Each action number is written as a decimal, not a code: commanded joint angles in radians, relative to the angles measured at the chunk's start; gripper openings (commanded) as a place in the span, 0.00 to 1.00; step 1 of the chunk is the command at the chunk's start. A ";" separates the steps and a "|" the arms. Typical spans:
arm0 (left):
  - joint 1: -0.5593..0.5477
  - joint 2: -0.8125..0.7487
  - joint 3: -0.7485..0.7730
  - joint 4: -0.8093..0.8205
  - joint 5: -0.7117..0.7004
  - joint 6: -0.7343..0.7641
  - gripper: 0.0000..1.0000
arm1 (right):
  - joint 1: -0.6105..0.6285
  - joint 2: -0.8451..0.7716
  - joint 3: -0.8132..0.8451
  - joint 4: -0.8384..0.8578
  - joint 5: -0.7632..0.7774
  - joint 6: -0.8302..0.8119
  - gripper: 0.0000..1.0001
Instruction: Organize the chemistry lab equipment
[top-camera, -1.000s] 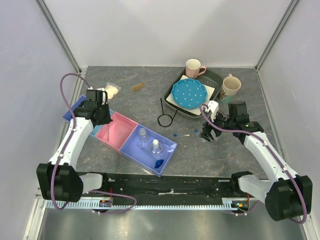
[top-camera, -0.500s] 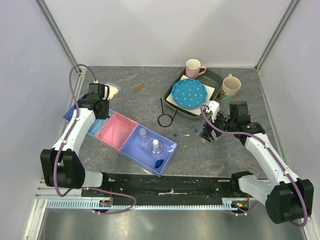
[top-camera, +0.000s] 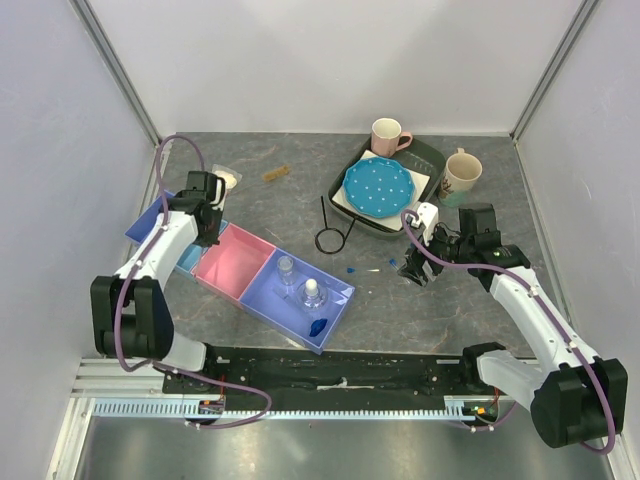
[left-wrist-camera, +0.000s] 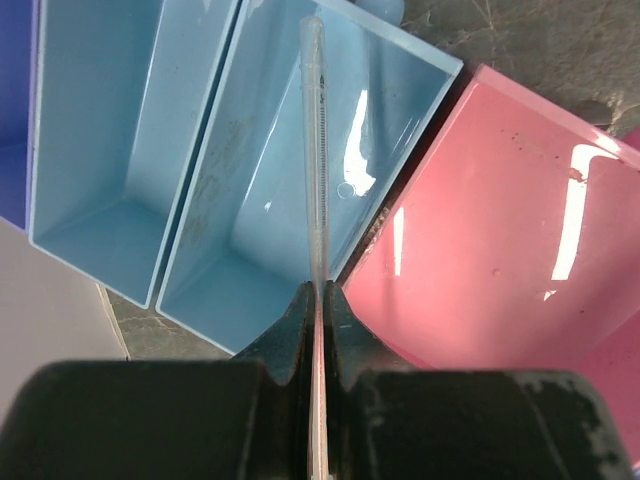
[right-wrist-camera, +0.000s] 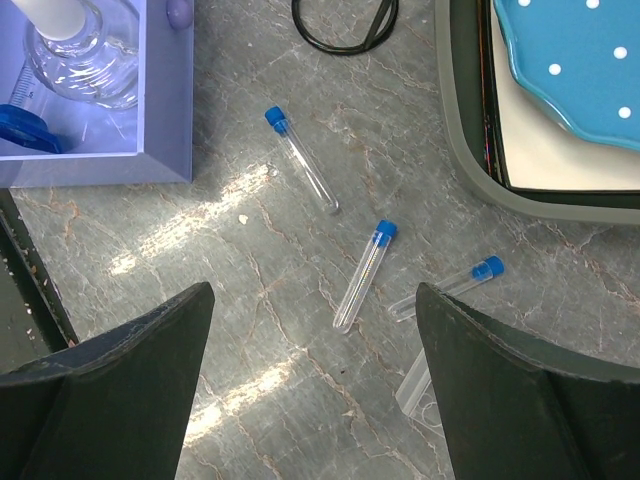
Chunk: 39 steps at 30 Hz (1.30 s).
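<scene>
Left arm has swung away from above the pink compartment (left-wrist-camera: 500, 230) and now sits over the light-blue ones. Left end effector (left-wrist-camera: 318, 300) is pinched narrow on the thin stick (left-wrist-camera: 313, 150), which hangs over the right-hand light-blue compartment (left-wrist-camera: 400, 110). Judgement: drop-off comes next; the stick is not yet released.

Right end effector (right-wrist-camera: 312, 375) has barely shifted. Its jaws stand wide above three blue-capped tubes (right-wrist-camera: 361, 277) lying loose on the desk (right-wrist-camera: 250, 300).

Containers:
- Both light-blue compartments look bare.
- Pink compartment is bare where visible.
- Purple compartment (top-camera: 337, 297) holds two clear little bottles (top-camera: 286, 268) and the blue hexagonal piece (top-camera: 317, 326).

Wire ring (top-camera: 330, 234) lies on the desk, outside any compartment.
</scene>
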 joint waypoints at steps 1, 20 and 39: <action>0.004 0.019 -0.011 0.031 -0.039 0.044 0.06 | -0.003 -0.022 -0.006 0.003 -0.039 -0.021 0.90; 0.036 -0.059 0.036 0.047 -0.128 -0.068 0.41 | -0.006 -0.028 -0.008 -0.003 -0.038 -0.028 0.90; 0.022 -0.618 -0.304 0.487 0.987 -0.559 0.95 | -0.044 -0.025 -0.012 -0.032 -0.052 -0.105 0.94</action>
